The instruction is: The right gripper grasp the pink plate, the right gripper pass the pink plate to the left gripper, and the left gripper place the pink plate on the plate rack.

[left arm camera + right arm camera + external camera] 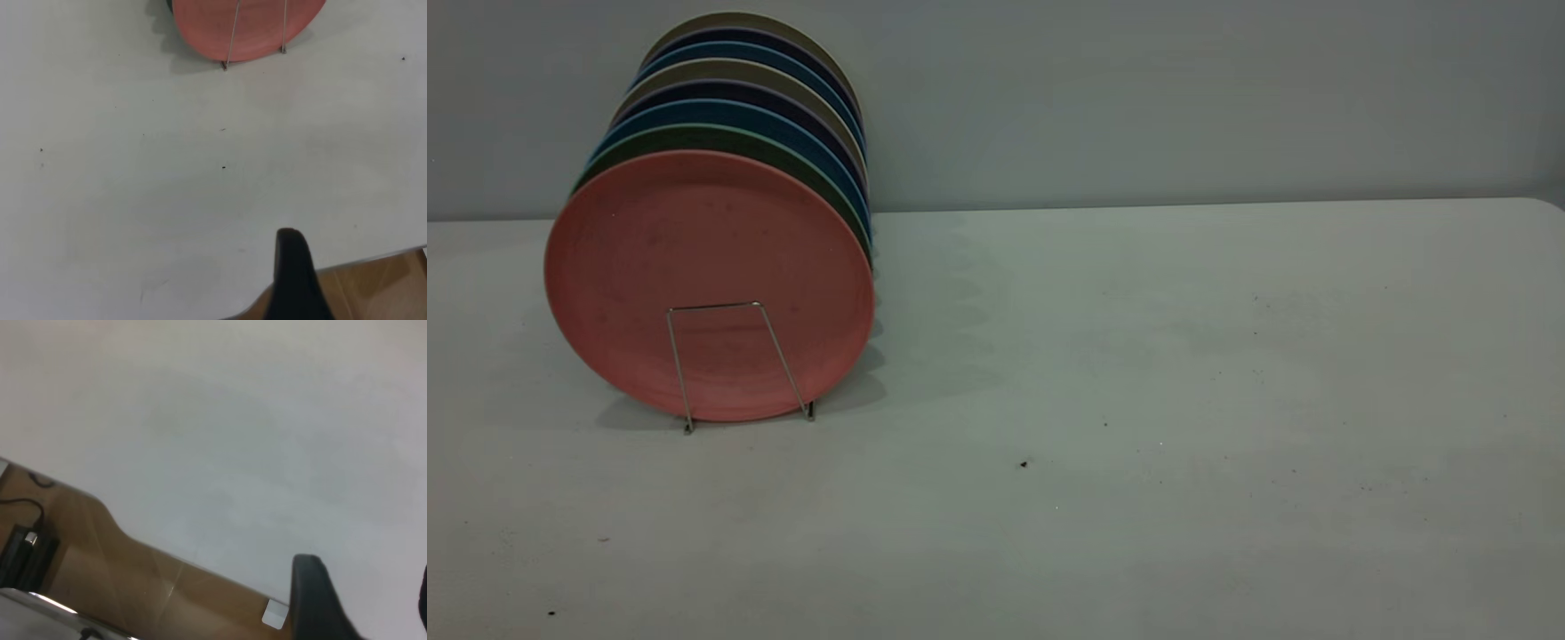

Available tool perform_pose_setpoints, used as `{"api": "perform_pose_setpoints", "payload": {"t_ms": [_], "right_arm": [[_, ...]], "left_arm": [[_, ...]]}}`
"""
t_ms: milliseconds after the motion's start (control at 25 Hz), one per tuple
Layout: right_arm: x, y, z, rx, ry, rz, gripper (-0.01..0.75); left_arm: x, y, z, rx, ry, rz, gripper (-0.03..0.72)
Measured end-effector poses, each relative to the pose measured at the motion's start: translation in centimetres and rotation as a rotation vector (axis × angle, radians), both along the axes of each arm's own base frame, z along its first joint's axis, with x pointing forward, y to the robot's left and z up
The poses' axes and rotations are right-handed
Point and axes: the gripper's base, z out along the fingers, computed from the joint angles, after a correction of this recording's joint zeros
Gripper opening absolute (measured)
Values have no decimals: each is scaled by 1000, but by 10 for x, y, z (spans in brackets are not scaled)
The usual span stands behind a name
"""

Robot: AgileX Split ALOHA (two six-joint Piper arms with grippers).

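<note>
Pink plate [710,258] is seen standing on edge at the front of a row of upright plates on the plate rack [738,364], at the left side of the white table [1183,400] in the exterior view. One trapezoid wire loop of the rack crosses the plate's lower face, and the loop's two feet rest on the tabletop. A green plate [694,138] is stacked directly behind it, followed by blue, dark and beige plates.

Neither arm is seen in the exterior view. In the left wrist view, only one black finger [293,277] of the left gripper is shown, above the table's near edge and well apart from the plate; how far it is opened cannot be told. In the right wrist view, the right gripper [363,603] is shown with its fingers spread apart and nothing held between them, over the table edge.
</note>
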Motion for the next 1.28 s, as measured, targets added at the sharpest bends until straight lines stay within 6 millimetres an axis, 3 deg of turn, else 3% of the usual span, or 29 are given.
{"api": "perform_pose_setpoints", "payload": {"t_ms": [400, 1280], "right_arm": [[-30, -7, 2, 38, -225, -185, 388], [-31, -7, 2, 37, -229, -201, 388]], "left_arm": [[-1, 0, 0, -1, -4, -2, 528], [-1, 0, 0, -1, -4, -2, 528]]}}
